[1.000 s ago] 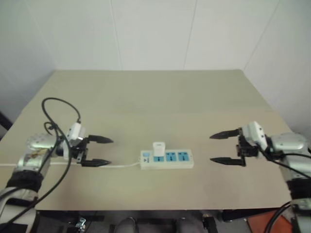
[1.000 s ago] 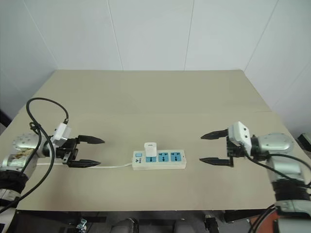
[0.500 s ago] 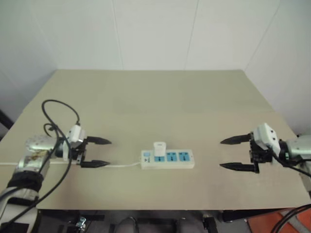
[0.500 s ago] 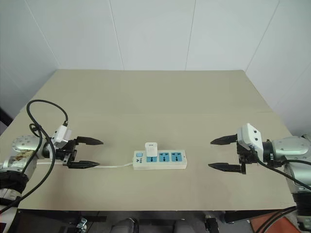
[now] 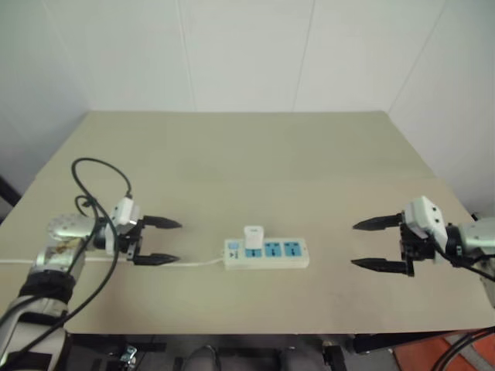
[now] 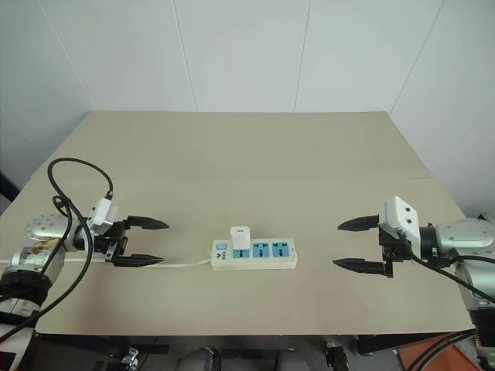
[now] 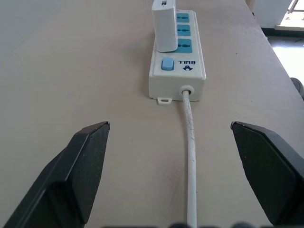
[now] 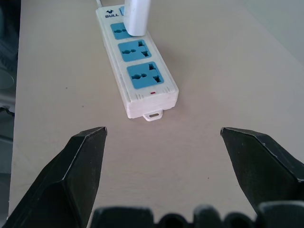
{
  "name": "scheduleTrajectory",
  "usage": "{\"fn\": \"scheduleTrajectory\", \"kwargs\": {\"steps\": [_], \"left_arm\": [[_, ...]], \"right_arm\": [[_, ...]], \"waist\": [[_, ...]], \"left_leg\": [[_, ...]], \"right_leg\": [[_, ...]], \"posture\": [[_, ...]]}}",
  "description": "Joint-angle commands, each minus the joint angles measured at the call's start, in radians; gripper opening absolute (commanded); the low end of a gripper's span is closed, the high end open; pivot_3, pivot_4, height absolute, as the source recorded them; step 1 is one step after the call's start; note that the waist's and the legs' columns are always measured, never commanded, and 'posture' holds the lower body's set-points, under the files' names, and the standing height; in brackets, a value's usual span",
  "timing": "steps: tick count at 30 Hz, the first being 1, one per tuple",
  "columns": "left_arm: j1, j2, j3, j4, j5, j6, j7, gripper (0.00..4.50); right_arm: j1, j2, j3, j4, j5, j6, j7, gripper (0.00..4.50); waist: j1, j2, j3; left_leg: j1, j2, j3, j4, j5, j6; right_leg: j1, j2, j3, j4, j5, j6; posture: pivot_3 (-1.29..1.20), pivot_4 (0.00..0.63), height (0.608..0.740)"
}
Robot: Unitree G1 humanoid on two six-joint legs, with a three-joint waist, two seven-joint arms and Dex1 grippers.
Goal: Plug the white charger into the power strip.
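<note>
From the head cameras, the power strip (image 6: pixel 254 254) lies flat on the beige counter (image 6: pixel 247 162), between the two grippers and well apart from each. The white charger (image 6: pixel 240 237) stands upright in the socket nearest the left gripper (image 6: pixel 150 243), next to the strip's blue switch; the two sockets toward the right gripper (image 6: pixel 353 245) are bare. The left gripper has its two black fingers spread wide with nothing between them, pointing along the counter toward the strip. The strip's thin white cord (image 6: pixel 182 265) runs from the strip's near end straight toward this gripper and passes close by its lower finger. The right gripper, on the far side of the strip, also has its fingers wide apart and empty, aimed back at the strip.

In the left wrist view, the cord (image 7: pixel 190 142) leads away from between the parted fingers (image 7: pixel 88 161) to the strip's end (image 7: pixel 177 66), with the charger (image 7: pixel 164 26) upright just beyond the switch.

In the right wrist view, the strip (image 8: pixel 137 66) lies ahead of the open fingers (image 8: pixel 83 161), slightly off their midline, its free end with a small mounting tab nearest. Two open blue sockets come first, and the charger (image 8: pixel 137 16) sits in the farthest one.
</note>
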Motion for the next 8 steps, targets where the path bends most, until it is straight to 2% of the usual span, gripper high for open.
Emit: {"fn": "scheduleTrajectory", "kwargs": {"steps": [1, 8], "left_arm": [[-0.01, -0.001, 0.036, -0.025, -0.002, 0.011, -0.004, 4.45], [0.004, -0.006, 0.061, -0.053, 0.003, 0.033, -0.004, 4.45]], "right_arm": [[-0.009, -0.016, -0.03, -0.01, 0.006, 0.002, -0.007, 4.5], [-0.035, -0.007, -0.015, 0.014, -0.003, -0.006, -0.005, 4.5]], "waist": [[0.0, 0.0, 0.0], [0.0, 0.0, 0.0]], "left_leg": [[0.0, 0.0, 0.0, 0.0, 0.0, 0.0], [0.0, 0.0, 0.0, 0.0, 0.0, 0.0]], "right_leg": [[0.0, 0.0, 0.0, 0.0, 0.0, 0.0], [0.0, 0.0, 0.0, 0.0, 0.0, 0.0]], "posture": [[0.0, 0.15, 0.74], [0.0, 0.15, 0.74]]}}
